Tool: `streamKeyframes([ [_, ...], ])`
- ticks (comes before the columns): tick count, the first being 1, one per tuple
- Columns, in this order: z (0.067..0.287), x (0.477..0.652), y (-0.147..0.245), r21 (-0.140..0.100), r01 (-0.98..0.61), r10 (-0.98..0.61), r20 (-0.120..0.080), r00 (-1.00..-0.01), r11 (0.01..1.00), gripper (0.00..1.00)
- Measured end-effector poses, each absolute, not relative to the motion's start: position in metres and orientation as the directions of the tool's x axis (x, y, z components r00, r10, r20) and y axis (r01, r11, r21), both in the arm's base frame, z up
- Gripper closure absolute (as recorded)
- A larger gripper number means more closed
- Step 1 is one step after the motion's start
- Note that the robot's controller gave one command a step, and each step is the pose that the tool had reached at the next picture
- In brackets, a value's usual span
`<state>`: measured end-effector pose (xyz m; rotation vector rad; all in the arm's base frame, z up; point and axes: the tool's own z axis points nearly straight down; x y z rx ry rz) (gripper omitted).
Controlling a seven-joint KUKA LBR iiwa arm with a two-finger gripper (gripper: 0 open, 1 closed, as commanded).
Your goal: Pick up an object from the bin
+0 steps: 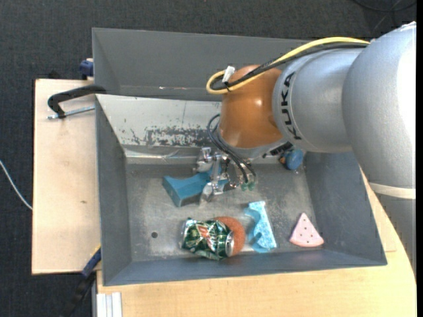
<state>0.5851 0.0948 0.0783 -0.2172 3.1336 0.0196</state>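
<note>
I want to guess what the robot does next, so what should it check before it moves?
1. Gripper sits low in the bin, at the right end of the teal block: ok.
2. Teal block actually gripped: cannot tell.
3. Teal block lies alone, with bare floor around its other sides: ok.
4. Crushed green can lies near the front wall, apart from the gripper: ok.
5. Light-blue crumpled piece and pink wedge lie out of the way, to the front right: ok.
6. Small blue thing beside the arm is partly hidden, so whether it is clear of the arm: cannot tell.
</note>
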Motion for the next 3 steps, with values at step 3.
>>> streamKeyframes([
  [3,0.0837,0.5847,0.0944,0.005,-0.138,-0.138,-0.004,-0.990,0.990,1.00],
])
